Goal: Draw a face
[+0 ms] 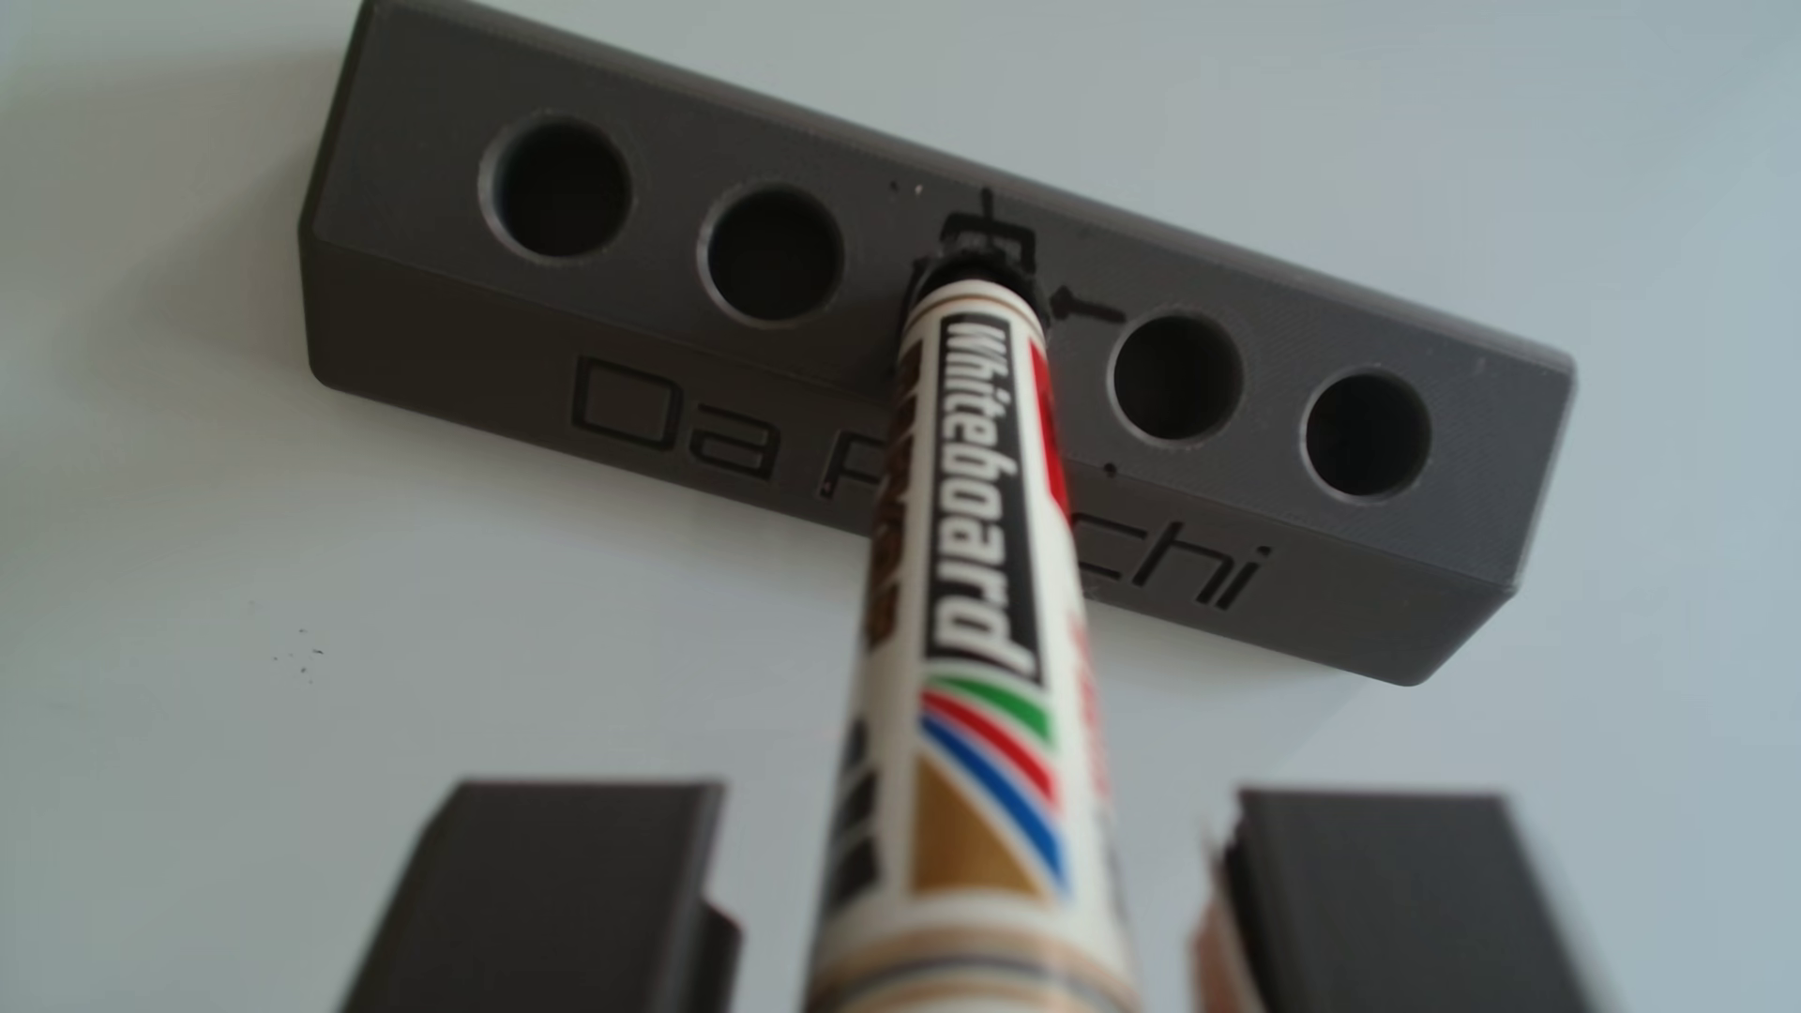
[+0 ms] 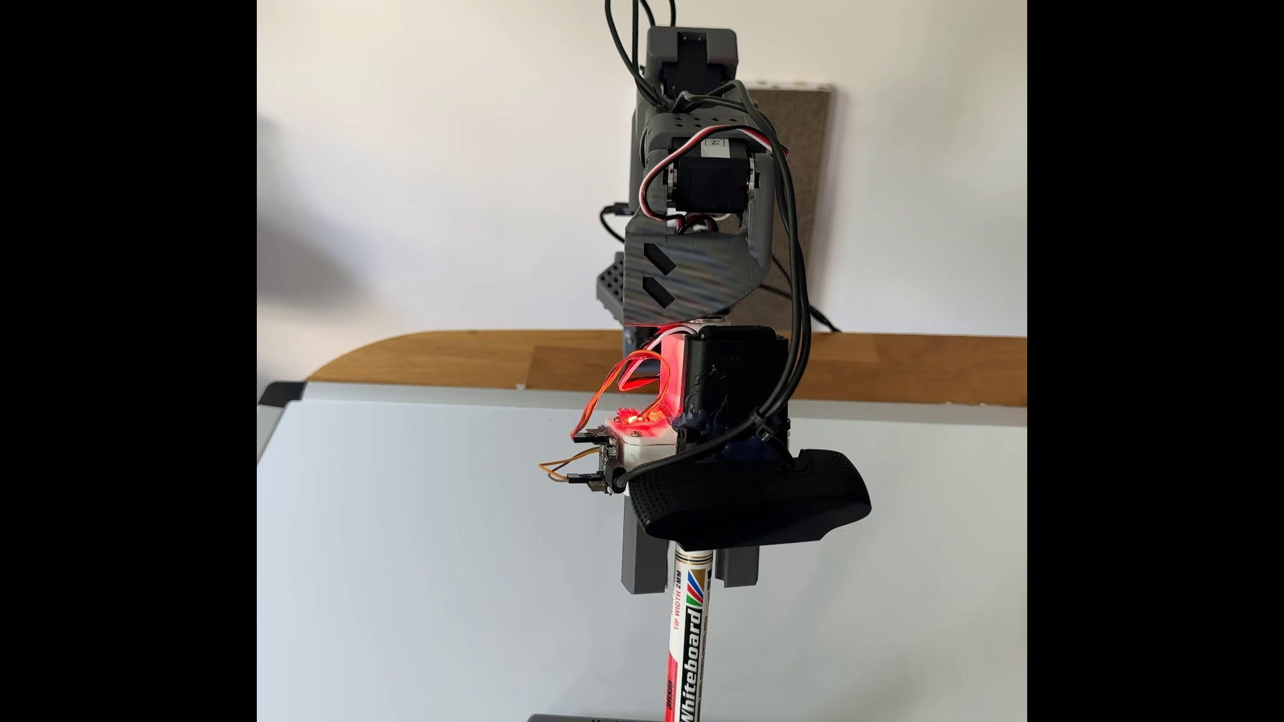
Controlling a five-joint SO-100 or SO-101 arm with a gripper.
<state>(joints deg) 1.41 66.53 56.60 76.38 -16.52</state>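
The marker (image 1: 975,604) stands upright with its tip in the middle hole of the grey holder (image 1: 682,409) on the whiteboard (image 1: 244,682). In the other view, the gripper (image 1: 975,906) has its fingers (image 1: 546,906) wide apart on both sides of the marker, not touching it. The fixed view adds the arm (image 2: 695,264) above, with a red light (image 2: 629,416) and a black camera (image 2: 750,500).

marker (image 1: 975,623): glossy printed plastic barrel | holder block (image 1: 1267,584): matt grey plastic, fine layered ridges | whiteboard (image 2: 417,555): smooth, glossy white | tabletop (image 2: 903,368): wood, satin | gripper (image 2: 688,580): matt grey plastic
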